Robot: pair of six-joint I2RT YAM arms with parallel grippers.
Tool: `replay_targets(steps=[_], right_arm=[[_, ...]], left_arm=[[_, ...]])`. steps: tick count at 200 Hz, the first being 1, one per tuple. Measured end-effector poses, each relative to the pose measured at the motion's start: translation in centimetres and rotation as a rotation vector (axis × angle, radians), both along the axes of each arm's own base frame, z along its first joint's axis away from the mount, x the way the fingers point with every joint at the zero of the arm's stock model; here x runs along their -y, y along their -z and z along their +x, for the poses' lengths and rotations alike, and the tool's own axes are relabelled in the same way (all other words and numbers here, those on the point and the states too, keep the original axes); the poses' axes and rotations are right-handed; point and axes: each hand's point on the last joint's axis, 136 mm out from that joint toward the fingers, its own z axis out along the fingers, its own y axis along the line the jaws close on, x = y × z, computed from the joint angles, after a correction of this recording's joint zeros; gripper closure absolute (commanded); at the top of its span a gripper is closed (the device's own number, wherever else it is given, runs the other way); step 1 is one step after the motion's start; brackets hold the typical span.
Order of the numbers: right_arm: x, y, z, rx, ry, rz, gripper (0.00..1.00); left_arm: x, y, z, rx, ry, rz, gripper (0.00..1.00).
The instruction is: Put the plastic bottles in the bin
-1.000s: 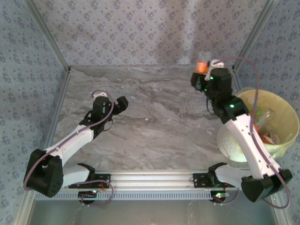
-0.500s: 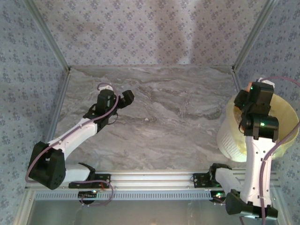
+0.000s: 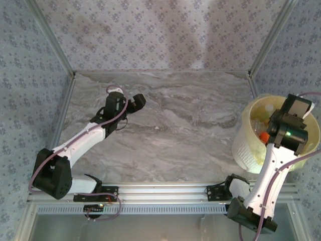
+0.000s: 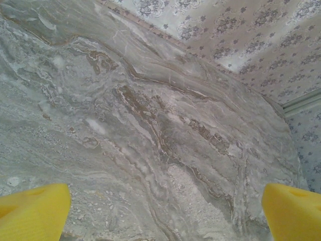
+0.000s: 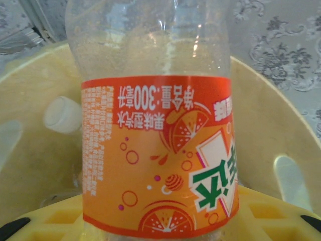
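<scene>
While we hang over the bin, our right pincer pinches the orange-labelled bottle.
Let go off-centre and it may clip the bin and bounce out; our left pincer is spread over the tabletop.

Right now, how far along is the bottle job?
Done: some plastic bottles already lie in the bin. In hand: the right claw grips an orange-labelled bottle above the bin's opening, not yet released. Left: dropping that one. The marble table looks bare in the top view, and the left claw hangs open over bare stone, so it is probably the last.
</scene>
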Motion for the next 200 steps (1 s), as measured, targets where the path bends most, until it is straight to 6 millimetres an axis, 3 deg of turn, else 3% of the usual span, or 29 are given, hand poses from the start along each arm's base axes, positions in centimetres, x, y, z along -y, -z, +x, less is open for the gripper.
replay_targets(steps=[30, 55, 76, 147, 174, 200], right_arm=[[0.5, 0.7, -0.3, -0.048, 0.004, 0.0, 0.48], [0.7, 0.8, -0.4, -0.065, 0.006, -0.01, 0.25], [0.8, 0.8, -0.5, -0.078, 0.006, -0.022, 0.14], [-0.2, 0.5, 0.4, -0.029, -0.04, 0.018, 0.05], [-2.4, -0.5, 1.7, 0.066, -0.133, 0.056, 0.02], [-5.3, -3.2, 3.3, 0.237, -0.261, 0.073, 0.0]], left_arm=[[0.0, 0.1, -0.1, -0.006, 0.005, 0.002, 0.02], [0.1, 0.2, -0.2, -0.009, 0.009, 0.002, 0.02], [0.3, 0.2, -0.2, -0.011, 0.013, 0.003, 0.02], [0.3, 0.2, -0.2, -0.011, 0.012, 0.004, 0.02], [0.1, 0.2, -0.2, -0.006, 0.008, 0.014, 0.02], [-0.4, 0.2, -0.4, -0.003, -0.003, 0.042, 0.02]])
